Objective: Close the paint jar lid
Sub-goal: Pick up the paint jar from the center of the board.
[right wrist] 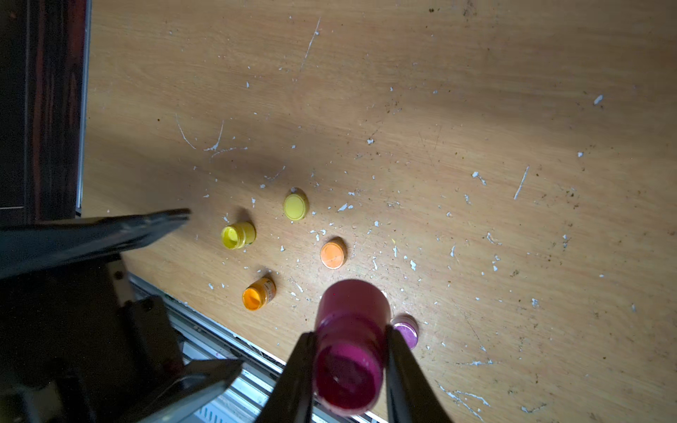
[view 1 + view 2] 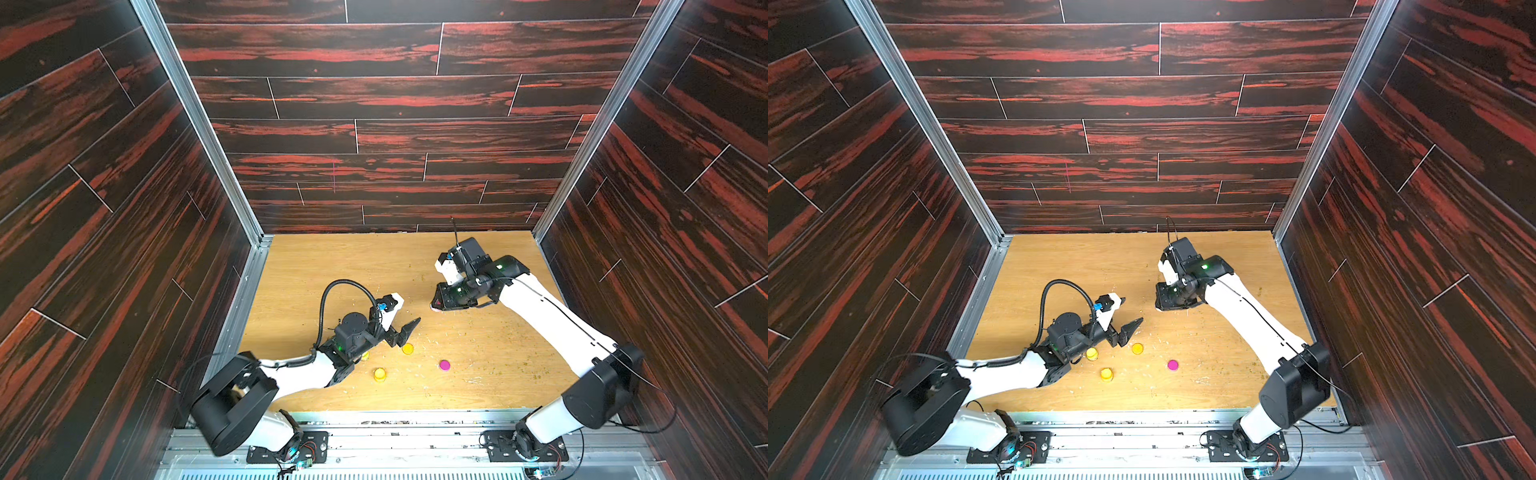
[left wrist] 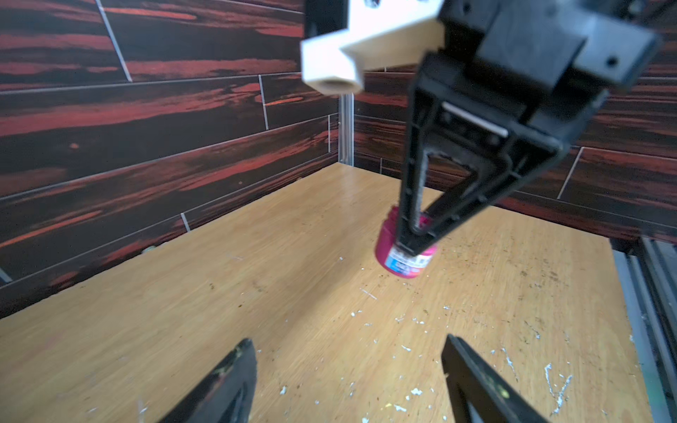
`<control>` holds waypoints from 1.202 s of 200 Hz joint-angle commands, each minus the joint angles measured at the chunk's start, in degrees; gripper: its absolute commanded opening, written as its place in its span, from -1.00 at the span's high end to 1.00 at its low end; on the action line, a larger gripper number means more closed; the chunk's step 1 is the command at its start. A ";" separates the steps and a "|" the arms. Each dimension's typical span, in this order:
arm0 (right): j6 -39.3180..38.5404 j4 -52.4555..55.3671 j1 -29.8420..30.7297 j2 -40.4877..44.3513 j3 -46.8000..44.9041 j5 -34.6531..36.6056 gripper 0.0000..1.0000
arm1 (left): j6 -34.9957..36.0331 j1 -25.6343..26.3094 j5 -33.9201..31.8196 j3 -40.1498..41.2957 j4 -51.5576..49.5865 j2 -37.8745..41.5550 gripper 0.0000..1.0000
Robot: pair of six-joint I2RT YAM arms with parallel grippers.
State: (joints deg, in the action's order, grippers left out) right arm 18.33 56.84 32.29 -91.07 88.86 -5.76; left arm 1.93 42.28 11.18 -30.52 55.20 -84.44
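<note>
Left arm (image 2: pixel 232 399) reaches out well above the table (image 2: pixel 332 266). Its left gripper (image 3: pixel 348 340) is spread wide and empty above bare wood, probably readying to take the pink jar from the right one. Right gripper (image 1: pixel 350 340) is clamped on the neck of the open pink paint jar (image 1: pixel 351 307) and holds it in the air, slightly tilted. Its base is well clear of the wood. Held so, the mouth is not free for capping. Its pink lid (image 2: pixel 444 365) lies flat near the front rail (image 2: pixel 395 415), well apart from the jar, with clear wood around it. Orange lid (image 1: pixel 333 255) and yellow lid (image 1: pixel 295 206) lie close by and could be mistaken for it.
</note>
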 commanded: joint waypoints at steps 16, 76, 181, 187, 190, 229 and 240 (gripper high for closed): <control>-2.26 4.03 -0.11 -3.14 6.30 -3.87 0.38 | 0.69 -0.53 6.83 -2.96 7.54 -3.91 -0.63; -1.87 3.47 -0.12 -4.71 5.87 -8.96 0.38 | 2.77 -0.53 7.63 -3.75 7.27 -5.28 -0.59; -1.69 3.28 0.20 -4.65 4.35 -11.39 0.39 | 4.22 -0.53 7.95 -5.51 6.71 -6.63 -0.35; -1.63 3.19 0.16 -4.60 4.28 -11.38 0.39 | 4.22 -0.53 8.06 -5.59 6.68 -6.53 -0.34; -1.66 3.19 0.16 -4.64 4.26 -11.42 0.38 | 4.26 -0.53 8.13 -5.60 6.60 -6.53 -0.33; -1.98 3.37 0.23 -4.92 4.19 -11.77 0.39 | 5.44 -0.53 8.71 -5.94 5.63 -6.35 -0.28; -2.06 3.32 0.23 -5.07 4.30 -12.25 0.38 | 5.79 -0.53 9.10 -6.19 5.09 -6.28 -0.24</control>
State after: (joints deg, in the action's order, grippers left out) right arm 16.86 59.31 32.36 -95.48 93.62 -16.38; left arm 5.74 41.89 18.90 -35.05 60.82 -91.59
